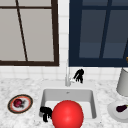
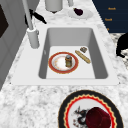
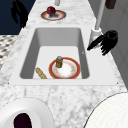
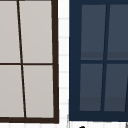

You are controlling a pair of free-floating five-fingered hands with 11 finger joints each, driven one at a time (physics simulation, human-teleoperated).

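Right hand: the black right hand [image 1: 79, 75] is hovering over the back rim of the sink, its fingers straight and spread, released and grasping nothing

Nearest thing: the tall pale metal faucet [image 1: 67, 77] is standing on the back rim, just beside the right hand at its 9 o'clock in the front view; I cannot tell whether the fingertips are touching it

Long axis: the faucet [image 3: 97, 25] is rising upright from a thick round base, while the right hand [image 3: 106, 41] is lying nearly level, fingers pointing towards that base at 8 o'clock in the right side view

Nearer hand: the right hand is sitting much closer to the faucet; the black left hand [image 1: 45, 113] is hanging well apart at the sink's front left corner, fingers drooping loosely, holding nothing

Beside the left hand: a big glossy red ball [image 1: 67, 114] is showing at its 3 o'clock in the front view

Sink: the white rectangular sink [image 2: 100, 50] is holding a red-rimmed plate [image 2: 56, 65] carrying a small brown jar [image 2: 68, 60], with a tan breadstick [image 2: 82, 56] lying on the floor of the basin at 2 o'clock from the plate

Counter: the speckled marble counter [image 1: 105, 87] is carrying the sink
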